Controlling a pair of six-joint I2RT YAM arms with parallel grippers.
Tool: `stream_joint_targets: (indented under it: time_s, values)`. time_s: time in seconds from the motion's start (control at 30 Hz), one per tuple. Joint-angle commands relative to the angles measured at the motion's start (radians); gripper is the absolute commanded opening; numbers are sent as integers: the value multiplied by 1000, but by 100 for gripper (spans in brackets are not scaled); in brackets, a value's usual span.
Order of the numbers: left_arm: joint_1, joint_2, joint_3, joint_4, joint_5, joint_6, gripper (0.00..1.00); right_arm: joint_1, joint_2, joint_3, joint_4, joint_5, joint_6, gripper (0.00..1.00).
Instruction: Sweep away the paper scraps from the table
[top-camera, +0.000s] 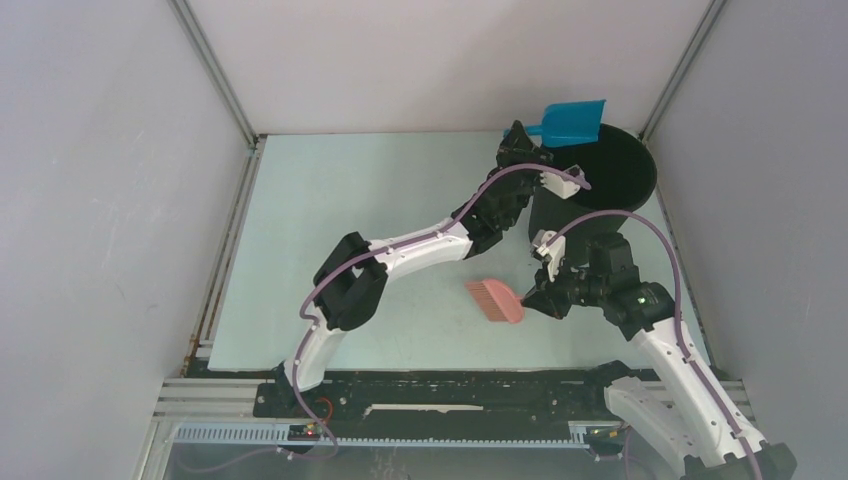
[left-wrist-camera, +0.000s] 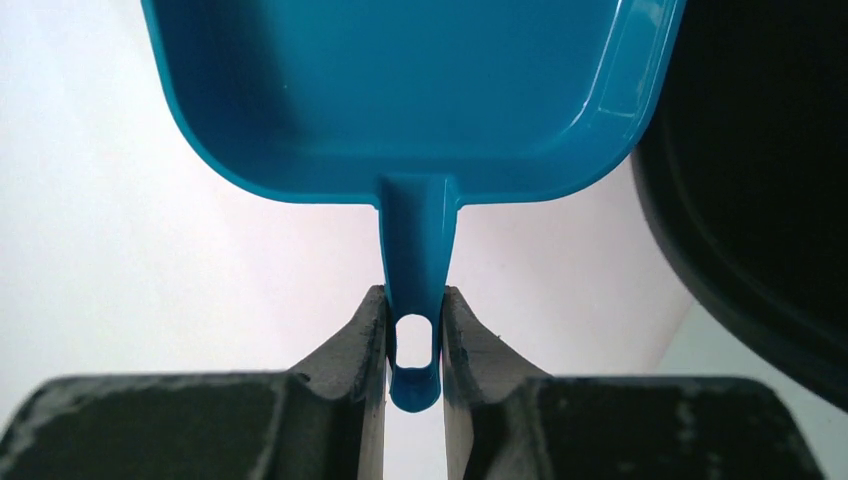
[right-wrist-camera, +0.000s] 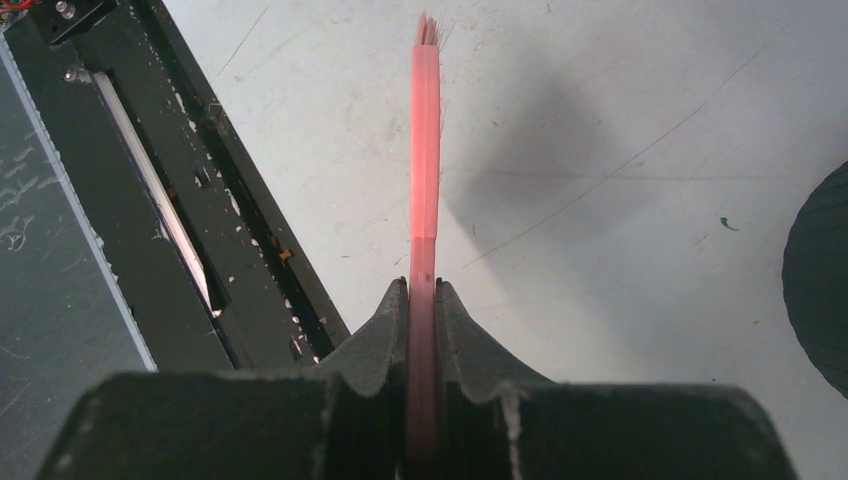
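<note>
My left gripper (top-camera: 527, 135) is shut on the handle of a blue dustpan (top-camera: 575, 122), held up at the far rim of a black bin (top-camera: 612, 172). In the left wrist view the handle (left-wrist-camera: 413, 330) sits clamped between both fingers, and the visible inside of the pan (left-wrist-camera: 400, 90) is bare. My right gripper (top-camera: 532, 298) is shut on a pink hand brush (top-camera: 495, 300), low over the table (top-camera: 350, 200) near the front right. The brush (right-wrist-camera: 425, 150) runs straight out from the right gripper (right-wrist-camera: 422, 300). One tiny green paper scrap (right-wrist-camera: 728, 224) lies on the table; no other paper scraps show.
The black bin stands at the table's back right corner, its edge showing in both wrist views (left-wrist-camera: 760, 200) (right-wrist-camera: 820, 280). Grey walls close in the table on three sides. A black base rail (right-wrist-camera: 200, 200) and aluminium frame (top-camera: 450, 405) run along the near edge.
</note>
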Motion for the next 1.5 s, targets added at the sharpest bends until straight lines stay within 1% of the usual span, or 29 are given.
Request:
stream_joint_targets:
  time_s: [0.0,0.07,0.17,0.23,0.33,0.43,0.57,0.63,0.73,0.83,0.97,1.07,1.17,1.23,1.27,1.37,1.4,1.47]
  values:
    - [1,-50,16,125,-12,-54,0,-7,1,1,14,-20,-12,0]
    - [0,-77,-2,111,2,-147,0,-6,4,0,15,-18,-12,0]
    - [-2,-132,-21,25,13,-293,0,-7,5,1,15,-15,-11,0]
    - [-2,-165,-21,-10,-22,-413,0,-7,2,1,16,-12,-9,0]
    - [-2,-234,-63,-46,-97,-591,0,-8,-5,0,18,-10,-9,0]
    - [-1,-313,-99,-174,-132,-755,0,-8,-10,0,17,-8,-12,0]
    - [-2,-418,-117,-397,-200,-976,0,-7,-10,0,16,-9,-14,0]
    - [-2,-495,-161,-501,-186,-1103,0,-8,-11,0,17,-9,-14,0]
    - [-1,-617,-273,-630,-164,-1287,1,-7,-8,1,22,-12,-8,0]
    - [10,-711,-357,-751,-146,-1425,1,1,-10,1,32,0,2,0]
    - [36,-820,-446,-972,-57,-1590,0,4,-19,14,47,20,31,0]
    - [55,-897,-518,-1140,28,-1686,0,6,4,37,31,-8,45,0]
    - [66,-1007,-647,-1227,81,-1761,0,24,70,104,-8,-14,52,0]
    - [76,-1080,-748,-1252,151,-1817,0,59,122,163,-35,55,39,0]
    - [80,-1111,-793,-1265,180,-1849,0,83,136,187,-36,114,30,0]
    - [85,-1183,-893,-1311,250,-1948,2,211,171,239,-8,329,-15,0]
    - [85,-1195,-927,-1325,267,-1974,4,256,189,255,2,427,-35,0]
    - [85,-1196,-962,-1351,292,-2009,6,324,237,290,16,561,-78,0]
